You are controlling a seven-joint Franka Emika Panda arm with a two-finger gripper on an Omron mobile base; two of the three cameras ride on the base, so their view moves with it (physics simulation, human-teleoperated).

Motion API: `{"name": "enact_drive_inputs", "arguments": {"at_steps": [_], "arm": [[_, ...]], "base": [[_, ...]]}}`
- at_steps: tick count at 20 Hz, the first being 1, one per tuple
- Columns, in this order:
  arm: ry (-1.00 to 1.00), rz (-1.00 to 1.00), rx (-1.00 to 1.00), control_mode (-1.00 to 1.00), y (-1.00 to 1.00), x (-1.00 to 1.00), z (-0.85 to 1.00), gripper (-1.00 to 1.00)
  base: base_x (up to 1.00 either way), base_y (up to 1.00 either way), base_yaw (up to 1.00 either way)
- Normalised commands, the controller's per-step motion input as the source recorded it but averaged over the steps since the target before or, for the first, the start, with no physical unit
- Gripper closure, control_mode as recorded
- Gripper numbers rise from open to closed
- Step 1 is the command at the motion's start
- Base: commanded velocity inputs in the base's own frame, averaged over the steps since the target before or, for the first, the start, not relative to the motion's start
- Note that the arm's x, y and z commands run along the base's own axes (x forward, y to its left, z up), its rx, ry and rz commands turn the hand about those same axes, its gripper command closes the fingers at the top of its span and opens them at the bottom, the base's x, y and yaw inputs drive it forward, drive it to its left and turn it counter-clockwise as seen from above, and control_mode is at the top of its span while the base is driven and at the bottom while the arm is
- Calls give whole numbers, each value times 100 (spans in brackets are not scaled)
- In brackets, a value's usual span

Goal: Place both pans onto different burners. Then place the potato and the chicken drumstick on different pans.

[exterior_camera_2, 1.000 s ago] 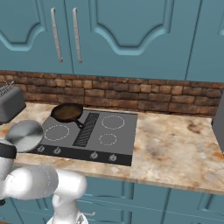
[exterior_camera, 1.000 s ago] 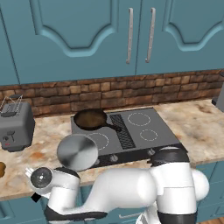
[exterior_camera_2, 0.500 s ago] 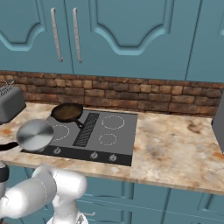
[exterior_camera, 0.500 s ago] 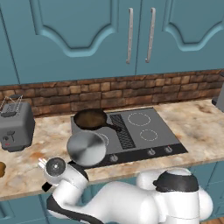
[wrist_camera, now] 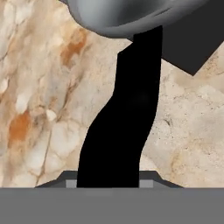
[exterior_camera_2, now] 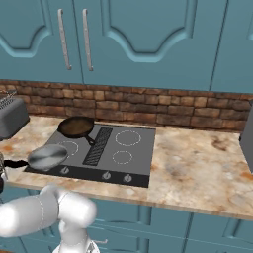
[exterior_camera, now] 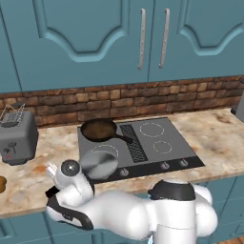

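The shiny silver pan (exterior_camera: pixel 98 163) (exterior_camera_2: pixel 48 156) is held above the front-left edge of the cooktop (exterior_camera: pixel 157 159) (exterior_camera_2: pixel 138 160), its black handle (exterior_camera_2: pixel 15 163) pointing left over the counter. Behind it, on the back-left burner, sits the dark brown pan (exterior_camera: pixel 98 129) (exterior_camera_2: pixel 76 127). In the hand view my gripper (wrist_camera: pixel 109 183) straddles that black handle (wrist_camera: pixel 127 113), a fingertip close on each side; no gap shows. A brown lump (exterior_camera: pixel 1 184) at the counter's left edge may be the potato. The chicken drumstick is hidden.
Two right burners (exterior_camera: pixel 152 128) (exterior_camera_2: pixel 121 157) stand bare, beside the ribbed centre vent (exterior_camera: pixel 134 143). A grey toaster (exterior_camera: pixel 16 136) (exterior_camera_2: pixel 10 116) stands at the left by the brick wall. A dark appliance (exterior_camera_2: pixel 247 143) is at the right edge. Marbled counter stretches right of the cooktop.
The silver pan came down from a raised, tilted pose toward the front-left burner and is level, still held in the air. My arm swung lower and to the right.
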Motion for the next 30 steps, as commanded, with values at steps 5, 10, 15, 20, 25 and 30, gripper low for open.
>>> {"name": "enact_drive_inputs", "arguments": {"at_steps": [5,10,15,20,25,30], "arm": [[8,0,4,-100,-6,65,-9,100],[4,0,2,-100,-11,63,0,100],[0,0,4,-100,-1,46,22,100],[0,0,2,-100,0,34,6,100],[0,0,0,-100,-2,8,-1,100],[0,-1,0,-100,-11,-3,-12,100]], "base": [[0,0,0],[0,0,0],[0,0,0],[0,0,0],[0,0,0],[0,0,0]]}}
